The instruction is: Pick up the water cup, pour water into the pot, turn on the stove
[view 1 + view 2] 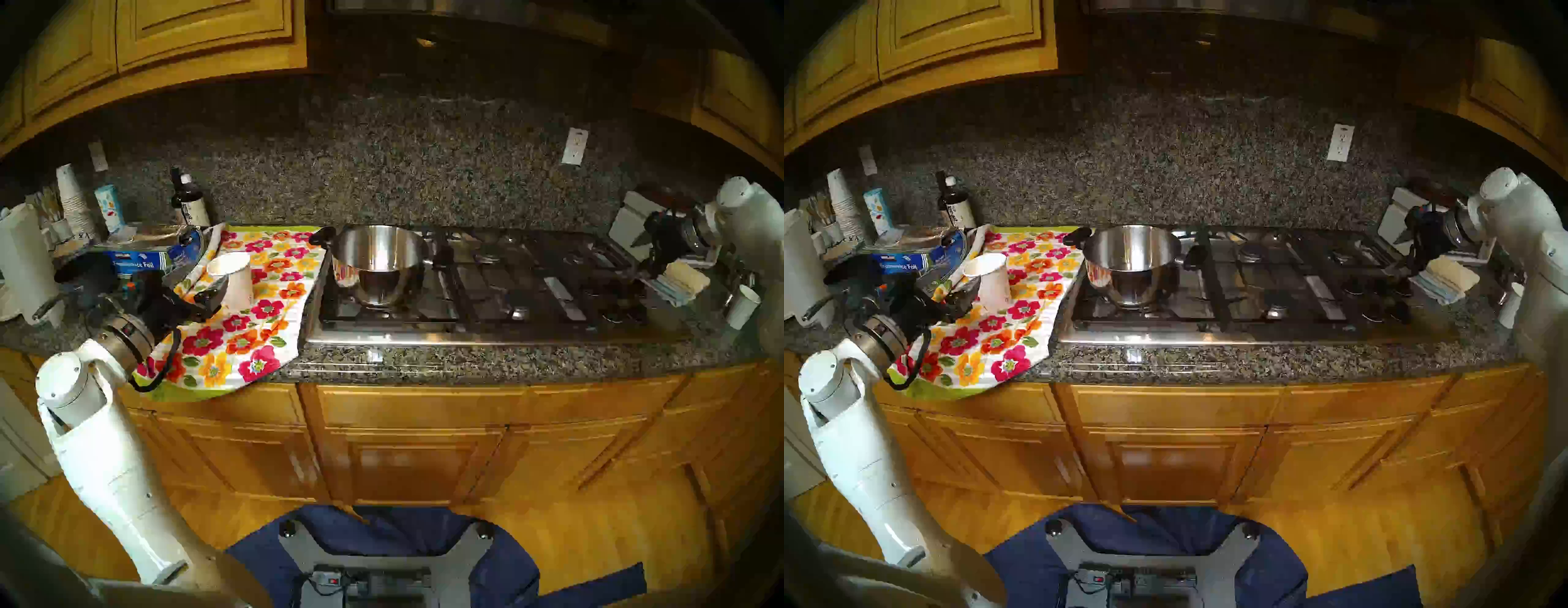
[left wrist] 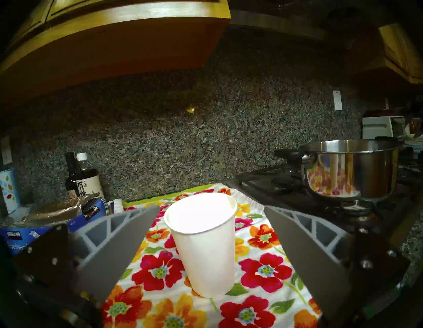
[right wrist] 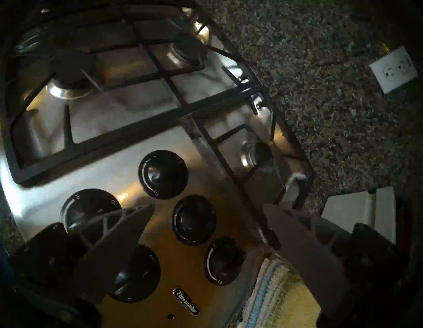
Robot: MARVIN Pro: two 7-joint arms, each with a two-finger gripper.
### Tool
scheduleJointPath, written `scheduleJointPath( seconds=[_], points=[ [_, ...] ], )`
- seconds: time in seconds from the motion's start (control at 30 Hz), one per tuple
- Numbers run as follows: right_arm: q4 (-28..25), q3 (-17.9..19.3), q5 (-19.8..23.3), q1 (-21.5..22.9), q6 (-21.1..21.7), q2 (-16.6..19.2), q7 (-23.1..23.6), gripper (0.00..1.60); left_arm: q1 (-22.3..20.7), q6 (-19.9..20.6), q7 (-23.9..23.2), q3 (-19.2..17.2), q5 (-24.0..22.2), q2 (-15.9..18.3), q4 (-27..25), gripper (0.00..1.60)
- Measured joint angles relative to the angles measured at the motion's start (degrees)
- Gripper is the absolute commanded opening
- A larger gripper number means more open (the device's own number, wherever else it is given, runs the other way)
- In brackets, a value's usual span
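Observation:
The white paper water cup (image 2: 206,252) stands upright on a floral towel (image 1: 254,339), left of the stove. My left gripper (image 2: 211,207) is open, with one grey finger on each side of the cup and neither touching it. In the head view the left gripper (image 1: 210,295) sits low at the cup (image 1: 233,278). The steel pot (image 1: 382,263) with black handles rests on the stove's (image 1: 530,297) front left burner. My right gripper (image 3: 209,206) hangs open above the cluster of black knobs (image 3: 163,174), holding nothing.
A foil box (image 1: 135,261), a dark bottle (image 1: 191,204), a stack of cups (image 1: 74,199) and a paper towel roll (image 1: 25,263) crowd the counter's left. A folded cloth (image 1: 685,280), another white cup (image 1: 742,305) and a white appliance (image 1: 632,229) sit on the right.

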Motion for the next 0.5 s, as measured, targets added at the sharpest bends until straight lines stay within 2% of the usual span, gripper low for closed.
scheduleJointPath(
  seconds=[0.23, 0.5],
  points=[
    [1.2, 1.9, 2.0, -0.2, 3.7, -0.5, -0.9, 1.60, 0.0, 0.0, 0.0, 0.0, 0.0, 0.0, 0.0, 1.60],
    [1.9, 2.6, 2.7, -0.3, 4.9, -1.0, -1.4, 1.60, 0.0, 0.0, 0.0, 0.0, 0.0, 0.0, 0.0, 1.60]
  ],
)
